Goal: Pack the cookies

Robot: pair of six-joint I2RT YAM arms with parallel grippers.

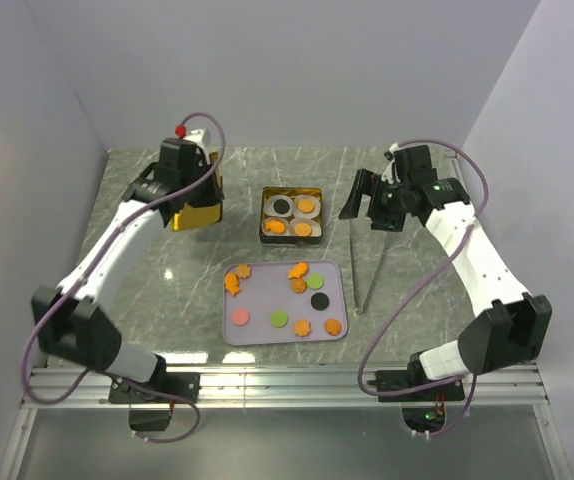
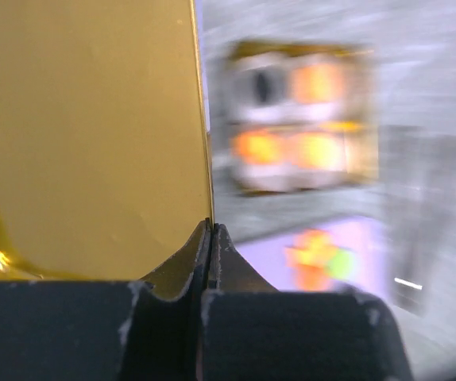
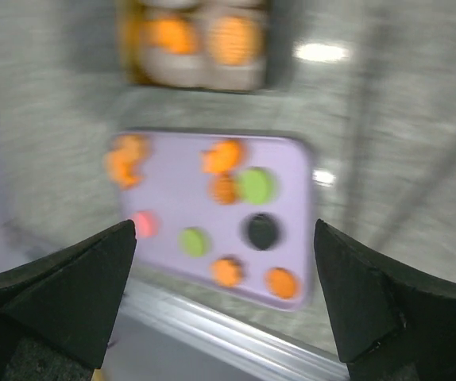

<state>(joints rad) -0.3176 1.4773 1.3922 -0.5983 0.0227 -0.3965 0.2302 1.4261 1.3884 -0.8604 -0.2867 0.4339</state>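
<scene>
1. left gripper (image 2: 210, 238) is pinched shut on the gold lid's (image 2: 85, 135) edge, left of the tin (image 1: 266, 205).
2. right gripper (image 3: 224, 234) has its jaws wide apart and holds nothing.
3. cookies (image 1: 300, 272) lie on the lilac tray (image 1: 257, 335), apart from both grippers; more sit in the tin.

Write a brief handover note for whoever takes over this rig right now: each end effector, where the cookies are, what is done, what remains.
The left end effector is shut on the gold lid, left of the tin.
The right end effector is open and empty, right of the tin.
Some cookies sit in the tin; about ten lie on the purple tray.
Done: tin packed.
Left: probably fit the lid.
The metal tongs lie right of the tray.
</scene>
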